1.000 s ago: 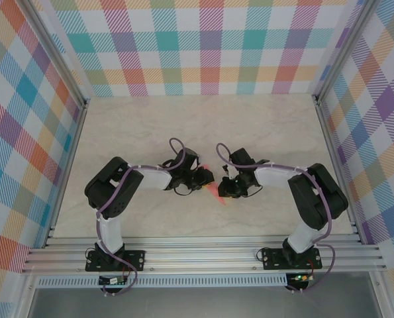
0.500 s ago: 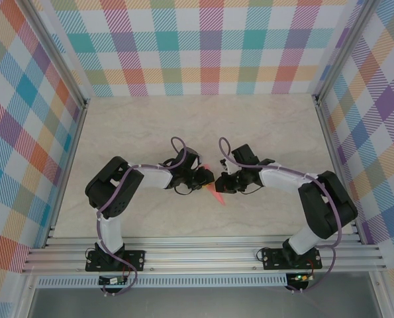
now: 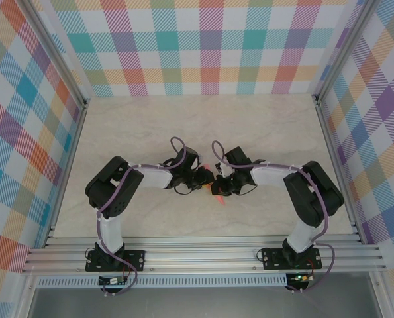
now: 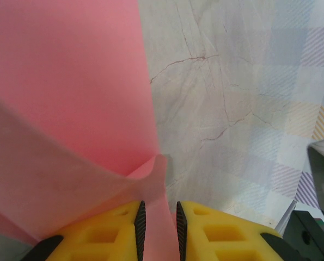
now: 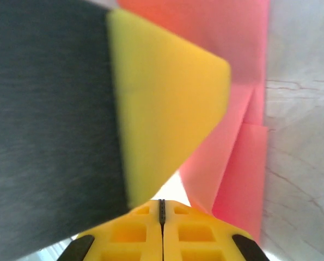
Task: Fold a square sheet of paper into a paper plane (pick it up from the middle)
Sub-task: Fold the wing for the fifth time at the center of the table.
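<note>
Mid-fold stage. Nearest the arm bases, the pink paper tapers to a point and already carries creases and overlapping flaps, so it reads as a half-made dart with the last folds apparently outstanding. Just behind that tip, the left gripper holds its part-open fingers over the paper without pinching it. The right gripper, fingers pressed together on nothing visible, sits beside the layered edge, with the table beyond.

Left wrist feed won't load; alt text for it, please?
The left hand holds its yellow fingers apart over the pink paper; the paper fans up across the frame's left half. Marbled table lies to the right, plaid wall beyond.
</note>
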Controlling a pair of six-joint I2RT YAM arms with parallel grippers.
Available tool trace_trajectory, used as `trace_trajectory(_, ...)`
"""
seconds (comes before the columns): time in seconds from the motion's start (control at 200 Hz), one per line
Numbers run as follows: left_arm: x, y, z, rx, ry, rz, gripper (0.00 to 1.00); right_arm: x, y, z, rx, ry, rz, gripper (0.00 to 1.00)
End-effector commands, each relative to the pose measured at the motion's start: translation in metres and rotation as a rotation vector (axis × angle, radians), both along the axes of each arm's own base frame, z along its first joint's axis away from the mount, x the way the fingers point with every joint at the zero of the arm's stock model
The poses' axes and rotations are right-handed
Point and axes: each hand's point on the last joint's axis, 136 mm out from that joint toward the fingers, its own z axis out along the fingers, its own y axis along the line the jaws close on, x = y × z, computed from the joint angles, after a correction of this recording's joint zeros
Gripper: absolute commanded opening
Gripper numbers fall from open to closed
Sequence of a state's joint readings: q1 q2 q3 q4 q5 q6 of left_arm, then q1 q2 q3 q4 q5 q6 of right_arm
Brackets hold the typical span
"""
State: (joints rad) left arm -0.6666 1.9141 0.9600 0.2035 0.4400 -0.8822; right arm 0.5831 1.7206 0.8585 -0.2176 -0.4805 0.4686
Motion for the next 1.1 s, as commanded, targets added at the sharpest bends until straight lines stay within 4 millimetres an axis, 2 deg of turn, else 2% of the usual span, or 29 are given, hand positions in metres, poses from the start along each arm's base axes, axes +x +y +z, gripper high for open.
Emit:
trace_trajectory(0.0,-0.004,0.017,-0.03,0.079,0.054,0.035,0.24,0.008,-0.006,-0.006,-0.062,-0.024,-0.028,0.05)
trace_trajectory(0.2,-0.006,0.019,-0.033,0.089,0.058,0.033,0.24,-0.001,-0.022,-0.027,-0.125,0.021,-0.048,0.04)
trace_trajectory(0.38,-0.008,0.024,-0.036,0.103,0.06,0.044,0.24,-0.008,-0.033,-0.039,-0.133,0.067,-0.079,0.03)
trace_trajectory(0.48,-0.008,0.026,-0.036,0.107,0.059,0.05,0.24,-0.009,-0.028,-0.029,-0.079,0.056,-0.064,0.06)
trace_trajectory(0.615,-0.008,0.027,-0.036,0.108,0.06,0.05,0.24,-0.008,-0.019,0.002,0.002,-0.009,-0.018,0.1)
trace_trajectory(0.75,-0.007,0.026,-0.036,0.105,0.061,0.051,0.24,-0.018,-0.012,0.018,0.075,-0.025,0.045,0.11)
trace_trajectory(0.94,-0.006,0.025,-0.035,0.102,0.061,0.05,0.24,-0.028,-0.011,0.011,0.054,-0.008,0.088,0.1)
trace_trajectory(1.095,-0.006,0.025,-0.034,0.101,0.058,0.049,0.24,-0.028,-0.024,-0.01,-0.043,0.017,0.055,0.08)
